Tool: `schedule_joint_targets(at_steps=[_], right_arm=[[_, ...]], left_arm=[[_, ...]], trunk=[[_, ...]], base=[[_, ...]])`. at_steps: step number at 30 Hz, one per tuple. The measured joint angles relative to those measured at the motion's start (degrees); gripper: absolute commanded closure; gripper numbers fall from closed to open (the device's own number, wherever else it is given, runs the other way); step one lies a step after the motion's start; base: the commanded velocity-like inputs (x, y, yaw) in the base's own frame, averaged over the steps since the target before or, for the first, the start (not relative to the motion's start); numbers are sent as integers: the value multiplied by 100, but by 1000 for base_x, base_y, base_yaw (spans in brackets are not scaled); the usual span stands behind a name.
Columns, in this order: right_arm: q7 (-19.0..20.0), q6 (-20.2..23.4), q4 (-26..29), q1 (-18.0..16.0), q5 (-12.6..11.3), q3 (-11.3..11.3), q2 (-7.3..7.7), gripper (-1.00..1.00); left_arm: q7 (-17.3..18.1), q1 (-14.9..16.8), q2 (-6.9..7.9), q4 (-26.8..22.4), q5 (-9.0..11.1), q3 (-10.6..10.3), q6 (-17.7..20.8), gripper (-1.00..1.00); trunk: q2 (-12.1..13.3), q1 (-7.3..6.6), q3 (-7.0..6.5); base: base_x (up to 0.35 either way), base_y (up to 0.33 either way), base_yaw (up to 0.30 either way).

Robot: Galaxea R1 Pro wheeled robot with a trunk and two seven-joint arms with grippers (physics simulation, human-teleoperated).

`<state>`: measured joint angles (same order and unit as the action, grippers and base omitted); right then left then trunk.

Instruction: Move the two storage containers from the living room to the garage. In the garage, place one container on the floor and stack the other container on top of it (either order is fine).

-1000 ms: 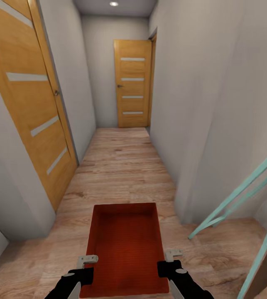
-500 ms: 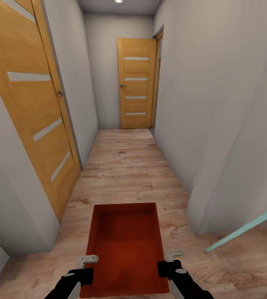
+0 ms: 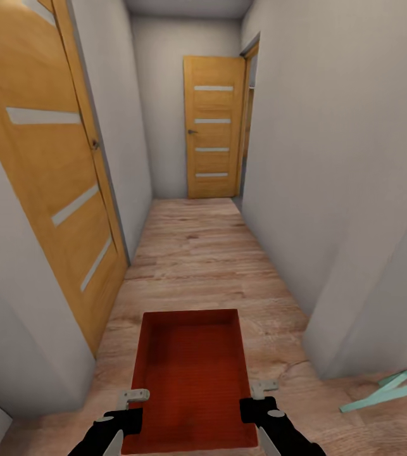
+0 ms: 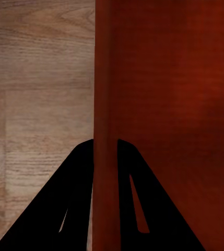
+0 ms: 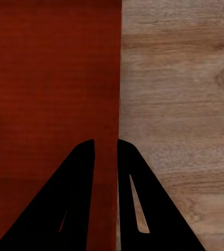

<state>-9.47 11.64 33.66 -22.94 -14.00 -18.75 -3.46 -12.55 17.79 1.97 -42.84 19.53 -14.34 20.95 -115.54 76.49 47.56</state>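
Note:
An orange-red open-top storage container (image 3: 190, 373) is carried low in front of me, above a light wood plank floor (image 3: 197, 253) in a narrow hallway. My left gripper (image 3: 122, 415) is shut on the container's left wall (image 4: 105, 104), one finger inside and one outside. On the opposite side, my right gripper (image 3: 259, 411) is shut on the right wall (image 5: 117, 104) the same way. The container (image 5: 49, 78) looks empty inside.
A wooden door with pale slats (image 3: 57, 190) stands close on the left. Another slatted door (image 3: 212, 126) closes the hallway's far end, beside an opening on the right. Grey walls (image 3: 330, 158) hem in both sides. A teal frame (image 3: 390, 389) lies low right.
The whole view has advanced down the hallway and turned slightly: the doors shifted right, and the teal frame slid mostly out at the right. The container and both grippers hold the same pose.

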Motion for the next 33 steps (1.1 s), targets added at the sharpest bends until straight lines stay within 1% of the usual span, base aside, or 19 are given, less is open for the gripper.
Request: schedule_joint_targets(at_steps=[33], right_arm=[[0,1,0,0,1,1,0,100]], left_arm=[[0,0,0,3,3,1,-3,100]], trunk=[[0,0,0]], base=[[340,7,0]])
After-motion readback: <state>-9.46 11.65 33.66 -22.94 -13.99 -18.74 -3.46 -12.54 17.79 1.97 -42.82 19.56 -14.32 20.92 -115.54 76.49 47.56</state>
